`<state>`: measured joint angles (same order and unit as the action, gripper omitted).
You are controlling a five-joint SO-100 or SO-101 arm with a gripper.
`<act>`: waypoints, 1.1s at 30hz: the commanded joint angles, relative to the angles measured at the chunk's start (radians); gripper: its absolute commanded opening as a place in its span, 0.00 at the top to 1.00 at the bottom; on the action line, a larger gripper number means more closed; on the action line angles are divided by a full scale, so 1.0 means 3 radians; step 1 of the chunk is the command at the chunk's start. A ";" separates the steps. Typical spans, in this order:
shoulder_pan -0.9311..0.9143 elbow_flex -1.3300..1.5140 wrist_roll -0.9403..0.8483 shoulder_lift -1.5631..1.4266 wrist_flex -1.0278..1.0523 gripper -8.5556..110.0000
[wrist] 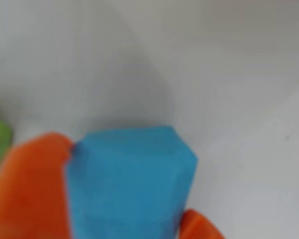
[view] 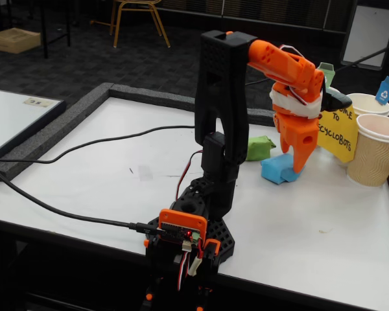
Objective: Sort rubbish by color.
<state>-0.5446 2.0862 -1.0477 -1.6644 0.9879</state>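
Behind blue lump (view: 277, 169): yellow sign (view: 338, 133), "CYCLOBOTS"; tagged cups (view: 375, 150)

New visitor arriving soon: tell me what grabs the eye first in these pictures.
The orange tool comes down around the blue lump on the white table, right of the black arm in the fixed view. The green lump lies just behind it, and beige paper cups stand at the right edge.

You are looking at a white desk (view: 104, 175) with a grey raised border. Paper cups (view: 375, 150) are standing at its far right corner, coloured tags sticking up from them, beside a yellow sign (view: 338, 133). Black cables (view: 71, 148) are trailing across the left side toward the near edge. A chair (view: 139, 16) is standing beyond.
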 commanded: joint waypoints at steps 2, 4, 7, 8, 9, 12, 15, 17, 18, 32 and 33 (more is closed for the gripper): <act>-0.0082 -0.0153 0.0046 -0.0077 -0.0118 0.85; -0.0082 -0.0184 0.0056 -0.0077 -0.0118 0.89; -0.0082 -0.0240 0.0061 -0.0082 -0.0077 0.91; -0.0082 -0.0266 0.0061 -0.0082 -0.0041 0.91; -0.0082 -0.0291 0.0061 -0.0087 0.0000 0.91; -0.0082 -0.0348 0.0072 -0.0092 0.0097 0.93; -0.0082 -0.0383 0.0077 -0.0092 0.0164 0.92; -0.0077 -0.0455 0.0082 -0.0092 0.0256 0.91; -0.0077 -0.0501 0.0138 -0.0087 0.0322 0.91; -0.0112 -0.0675 0.0506 -0.0430 0.0905 0.74; -0.0107 -0.0634 0.0542 -0.0496 0.0946 0.74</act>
<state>-0.5522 1.9926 -0.9296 -1.6628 1.2395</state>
